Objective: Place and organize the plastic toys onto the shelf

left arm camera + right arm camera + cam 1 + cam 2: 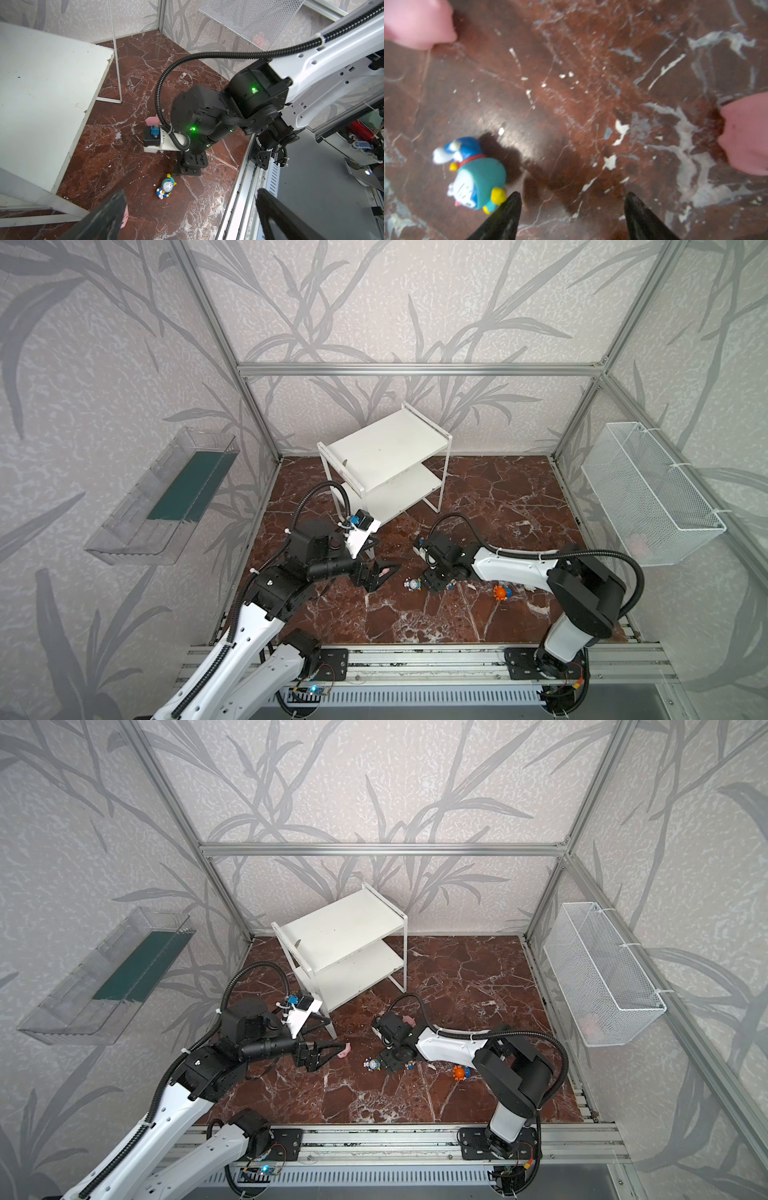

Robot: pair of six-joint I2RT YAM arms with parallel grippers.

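Glossy, marble-patterned floor (pixel 415 622) — smooth plastic figurine (pixel 477 176), matt white shelf (pixel 386 448).

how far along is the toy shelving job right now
Done: nothing; the shelf boards look bare where visible. In hand: the left gripper is open and empty, high above the floor; the right gripper hangs open and empty beside the blue figurine. Left: all toys in view, the orange figurine included, lie on the floor, except a pink one in the wire basket.

No readable text, label or number anywhere
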